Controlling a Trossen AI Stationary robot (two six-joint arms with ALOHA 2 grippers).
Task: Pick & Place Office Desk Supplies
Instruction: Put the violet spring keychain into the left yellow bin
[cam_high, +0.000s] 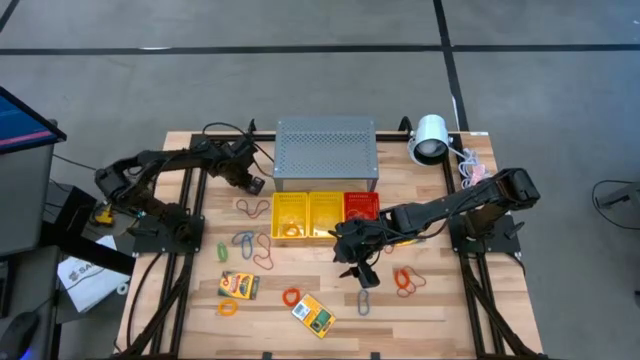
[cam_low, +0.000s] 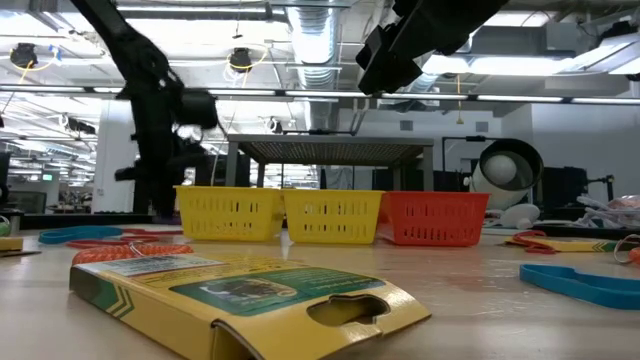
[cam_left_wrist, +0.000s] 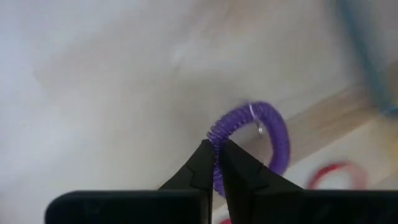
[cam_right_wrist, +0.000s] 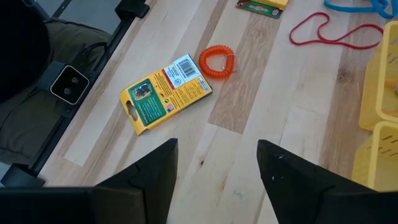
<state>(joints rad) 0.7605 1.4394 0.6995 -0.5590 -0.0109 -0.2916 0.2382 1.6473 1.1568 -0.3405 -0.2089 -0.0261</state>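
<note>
Right, from above first: spotted the left gripper just off the left front corner of the grey perforated box. Found the right gripper hovering in front of the red basket, near a blue-grey rubber band and some red band loops. Counted two yellow baskets beside the red one.

Down at table level: got a yellow-and-green card box lying flat in the foreground, with the three baskets lined up behind it.

Over to the left wrist: fingers pinched tight on a purple coil loop. Could not tell whether the loop touched the wooden table.

And the right wrist: jaws spread wide, gripping nothing. Saw the same card box flat on the wood, with an orange coil loop just beside its corner.
</note>
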